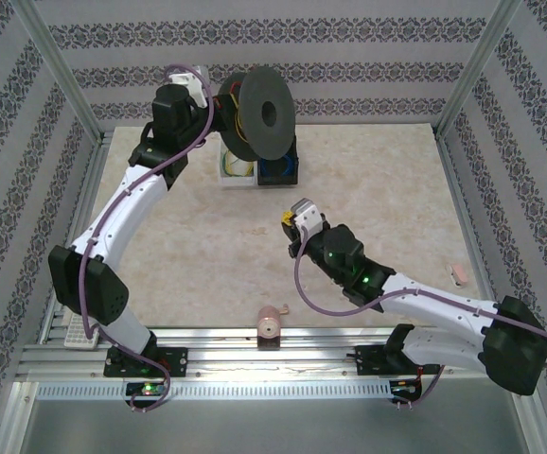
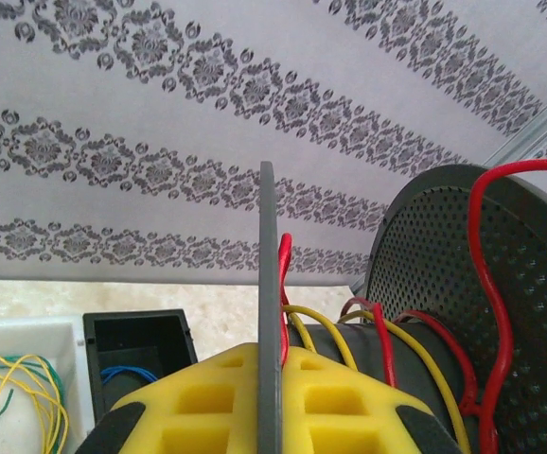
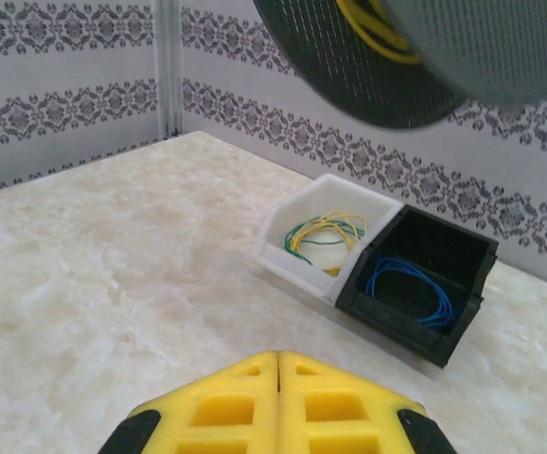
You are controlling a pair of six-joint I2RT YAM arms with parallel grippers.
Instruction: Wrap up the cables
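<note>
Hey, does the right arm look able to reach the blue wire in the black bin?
Probably yes. Bare table lies between the right hand and the black bin, the blue wire lies uncovered inside, and the spool hangs higher up. The hand is shut, so it must open first.

red cables [image 2: 504, 331], perhaps dark-grey spool [image 2: 425, 255]

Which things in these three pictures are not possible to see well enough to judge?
Left wrist view: the red cable leaves the right and bottom edges, so its ends are unseen.
Top view: the spool covers the far parts of the white bin and black bin.
Top view: the small pink item at the table's right edge is too small to identify.
Right wrist view: the top edge cuts the spool.
</note>
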